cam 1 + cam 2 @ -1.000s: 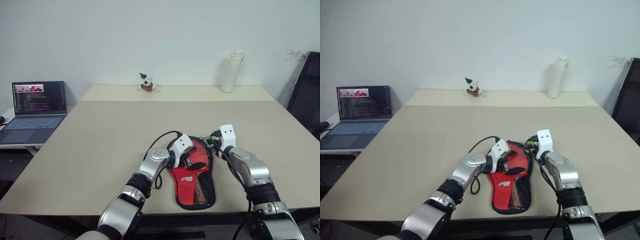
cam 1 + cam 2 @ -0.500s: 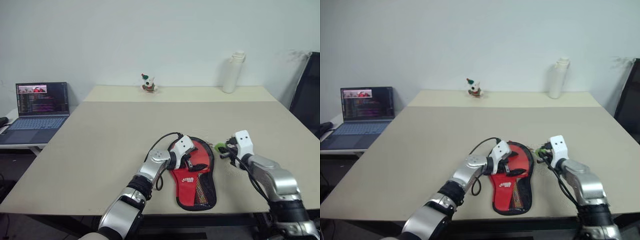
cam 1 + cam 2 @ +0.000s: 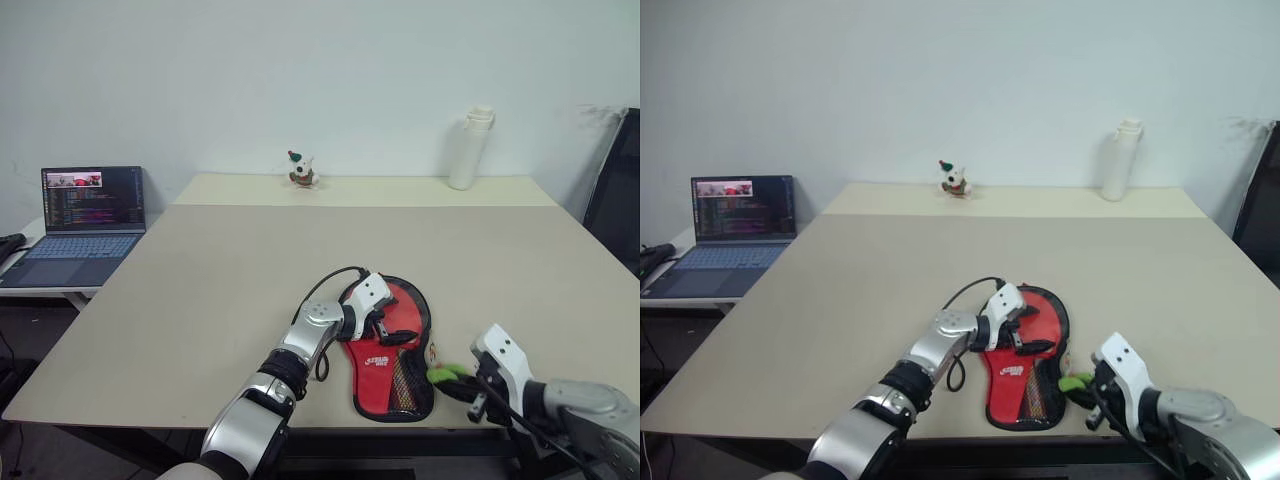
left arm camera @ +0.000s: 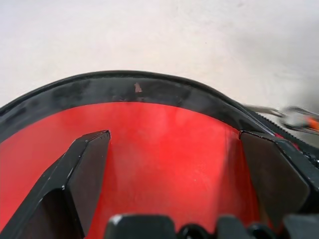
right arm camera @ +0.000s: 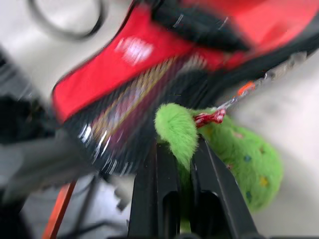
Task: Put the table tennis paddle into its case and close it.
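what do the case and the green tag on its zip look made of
Case: soft fabric, it seems, a smooth red panel edged in black, with a woven mesh part near the narrow end. Green tag: fuzzy plush, fibres showing, probably synthetic, hung on a small metal chain.

From my head cameras I look forward and down across the table [image 3: 200, 260] toward the far wall, the two eyes sharing nearly the same scene with the right one set slightly over. My left wrist camera sits very close above the red panel of the case [image 4: 164, 144], looking along the left gripper [image 4: 174, 164] with its fingers set wide. My right wrist camera looks along the right gripper [image 5: 182, 164], pinched on the green pull tag [image 5: 219, 144], at the same case, which both head views also take in.
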Controlling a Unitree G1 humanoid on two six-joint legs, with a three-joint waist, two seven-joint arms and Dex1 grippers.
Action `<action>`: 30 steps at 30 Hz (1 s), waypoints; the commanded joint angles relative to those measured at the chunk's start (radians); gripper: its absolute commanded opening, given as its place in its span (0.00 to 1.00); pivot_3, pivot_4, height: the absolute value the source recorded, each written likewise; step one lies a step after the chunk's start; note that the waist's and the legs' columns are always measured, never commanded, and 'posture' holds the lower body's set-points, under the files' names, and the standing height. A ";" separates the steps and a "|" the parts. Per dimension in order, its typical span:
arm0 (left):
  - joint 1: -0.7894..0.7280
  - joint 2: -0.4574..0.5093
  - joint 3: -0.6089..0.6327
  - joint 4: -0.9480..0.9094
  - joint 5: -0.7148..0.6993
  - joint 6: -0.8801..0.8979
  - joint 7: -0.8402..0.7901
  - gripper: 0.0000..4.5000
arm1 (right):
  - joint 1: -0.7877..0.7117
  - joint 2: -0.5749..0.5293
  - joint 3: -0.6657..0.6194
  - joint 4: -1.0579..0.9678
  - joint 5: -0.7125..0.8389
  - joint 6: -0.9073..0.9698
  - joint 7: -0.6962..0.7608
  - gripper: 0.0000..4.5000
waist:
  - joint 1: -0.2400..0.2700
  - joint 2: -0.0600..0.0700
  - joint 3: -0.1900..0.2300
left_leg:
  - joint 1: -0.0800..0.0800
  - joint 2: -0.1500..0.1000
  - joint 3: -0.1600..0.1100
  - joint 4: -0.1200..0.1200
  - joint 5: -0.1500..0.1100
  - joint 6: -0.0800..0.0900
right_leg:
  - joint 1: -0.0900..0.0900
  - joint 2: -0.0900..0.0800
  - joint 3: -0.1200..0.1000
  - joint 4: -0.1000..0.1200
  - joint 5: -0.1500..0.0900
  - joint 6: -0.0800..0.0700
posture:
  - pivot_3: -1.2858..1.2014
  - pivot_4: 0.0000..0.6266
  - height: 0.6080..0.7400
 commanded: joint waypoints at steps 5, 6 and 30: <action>0.025 -0.013 -0.041 0.076 0.041 0.013 0.001 1.00 | 0.165 -0.065 -0.008 -0.172 0.171 0.015 0.082 0.01 | 0.001 -0.002 -0.002 | 0.001 0.000 -0.002 0.000 0.000 0.000 | 0.001 0.000 -0.001 0.000 -0.002 -0.003 | 0.52 0.24 1.00; 0.025 -0.012 -0.041 0.077 0.042 0.012 0.002 1.00 | 0.179 -0.062 -0.010 -0.187 0.196 0.020 0.079 0.01 | 0.001 -0.003 -0.002 | 0.001 0.000 -0.003 0.000 0.000 0.000 | 0.002 0.000 -0.001 0.000 -0.002 -0.003 | 0.52 0.24 1.00; 0.008 -0.018 -0.034 0.098 0.049 0.008 0.032 1.00 | 0.176 -0.127 -0.005 -0.204 0.454 0.037 0.025 0.01 | 0.002 -0.005 -0.003 | 0.000 0.000 -0.016 -0.001 0.000 0.000 | 0.004 -0.001 -0.012 -0.002 -0.004 -0.005 | 0.52 0.24 1.00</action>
